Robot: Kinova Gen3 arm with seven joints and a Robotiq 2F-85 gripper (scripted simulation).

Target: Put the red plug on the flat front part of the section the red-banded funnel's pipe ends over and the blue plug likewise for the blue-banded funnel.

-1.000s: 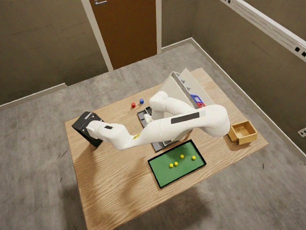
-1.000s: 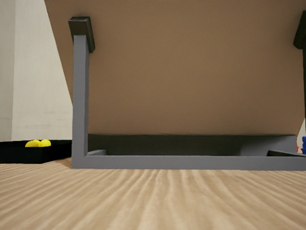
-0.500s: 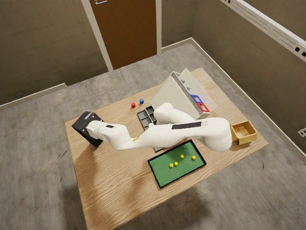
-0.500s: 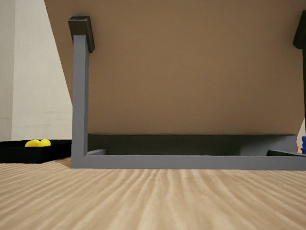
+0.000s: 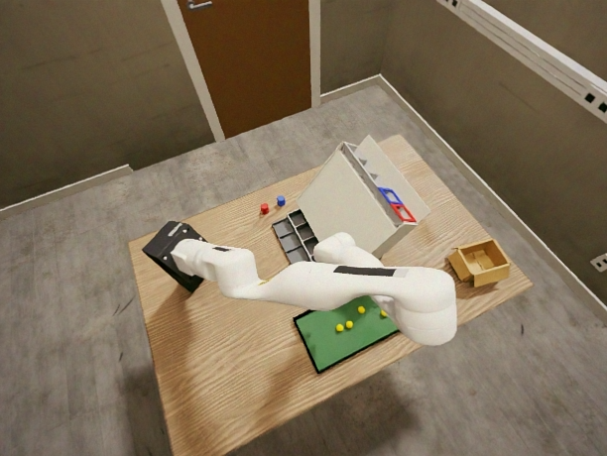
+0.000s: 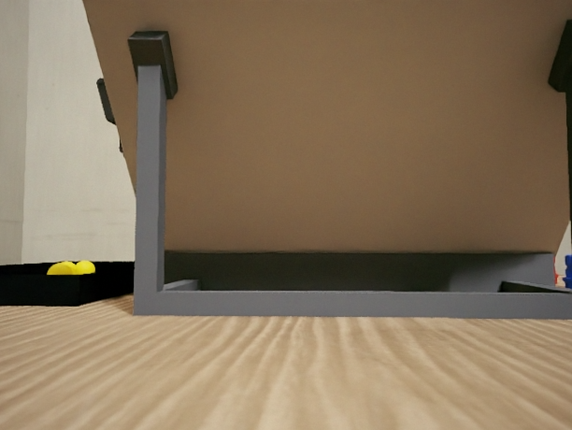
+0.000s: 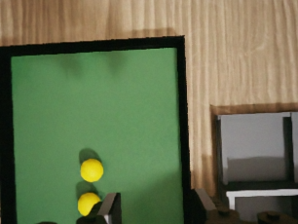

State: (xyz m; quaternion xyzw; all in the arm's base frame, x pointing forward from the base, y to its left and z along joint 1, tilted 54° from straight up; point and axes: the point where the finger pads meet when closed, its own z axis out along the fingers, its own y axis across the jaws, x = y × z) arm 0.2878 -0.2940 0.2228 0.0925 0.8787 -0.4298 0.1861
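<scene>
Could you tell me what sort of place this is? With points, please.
Probably a small indoor test room or lab: a brown door (image 5: 253, 59), a wall-mounted strip with sockets (image 5: 536, 55), and a wooden table (image 5: 228, 367) (image 6: 290, 374) (image 7: 243, 73) carrying a robot arm (image 5: 317, 285).

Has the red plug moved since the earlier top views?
No. The red plug stands on the table beside the blue plug, just as before.
</scene>
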